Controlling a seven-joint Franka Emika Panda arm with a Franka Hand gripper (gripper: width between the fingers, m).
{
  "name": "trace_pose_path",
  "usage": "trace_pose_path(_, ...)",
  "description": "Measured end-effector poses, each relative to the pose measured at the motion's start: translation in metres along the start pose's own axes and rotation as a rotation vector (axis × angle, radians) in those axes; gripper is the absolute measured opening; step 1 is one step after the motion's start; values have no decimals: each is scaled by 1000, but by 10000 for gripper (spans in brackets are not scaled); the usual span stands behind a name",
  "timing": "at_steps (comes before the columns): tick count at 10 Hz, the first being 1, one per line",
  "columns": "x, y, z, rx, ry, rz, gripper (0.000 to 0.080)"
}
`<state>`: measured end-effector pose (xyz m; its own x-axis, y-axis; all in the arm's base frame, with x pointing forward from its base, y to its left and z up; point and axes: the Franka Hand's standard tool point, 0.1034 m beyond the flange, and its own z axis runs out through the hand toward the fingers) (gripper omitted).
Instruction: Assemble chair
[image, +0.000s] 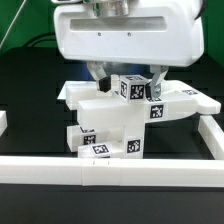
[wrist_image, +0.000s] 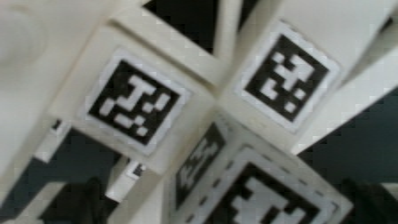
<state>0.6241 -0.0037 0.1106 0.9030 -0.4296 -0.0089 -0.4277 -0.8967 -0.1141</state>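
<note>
We see the chair (image: 112, 118) partly built, standing near the middle of the black table (image: 30, 105), behind the long white border rail (image: 110, 168) that runs across the front. A wide slab lies across the top of a blocky lower part, and an upright tagged block (image: 133, 89) rises from that slab. The gripper (image: 128, 78) hangs right over it, under the white housing (image: 125, 35) of the arm. Its jaws are spread wide, one finger on either side of the block, and as far as we can make out, neither finger presses on it. In the wrist view, black-and-white tags (wrist_image: 134, 98) on white chair faces fill the blurred picture.
</note>
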Motion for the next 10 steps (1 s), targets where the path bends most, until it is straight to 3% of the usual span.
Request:
trace_pose_path(2,-1,-5,0,-38,-2,-273,649)
trace_pose_path(6,0,-2,0,-39,-7,-523,649)
trace_pose_path(8,-2,-5,2,-70,-7,-697,649)
trace_pose_path(10,-1,-6,2,-78,-5,-824,637)
